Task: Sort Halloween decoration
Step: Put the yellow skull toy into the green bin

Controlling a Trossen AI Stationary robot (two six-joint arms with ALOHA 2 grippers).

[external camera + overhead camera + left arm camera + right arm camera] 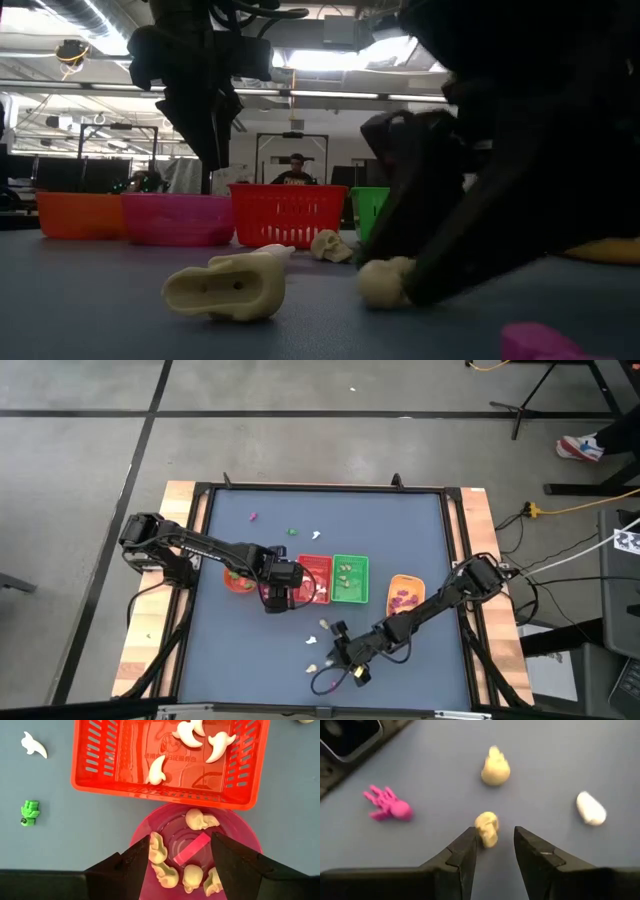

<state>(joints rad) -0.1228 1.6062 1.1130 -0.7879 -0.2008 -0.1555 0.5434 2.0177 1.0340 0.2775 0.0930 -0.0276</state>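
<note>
My left gripper hangs open above the pink bowl, which holds several cream skulls and a pink strip. Behind it the red basket holds white curved trinkets. A green trinket and a white one lie on the table. My right gripper is open and low at the table's near middle. Its fingers stand either side of a cream skull. A magenta trinket, another cream one and a white one lie near it. My right gripper comes down slanting onto the table with one finger right beside the cream skull's side; I cannot tell whether it touches. The skull lies on the table between the open fingers.
The orange bowl, green basket and orange tray stand in a row across the table's middle. Loose trinkets lie toward the far edge and near the right gripper. A person sits in the room beyond.
</note>
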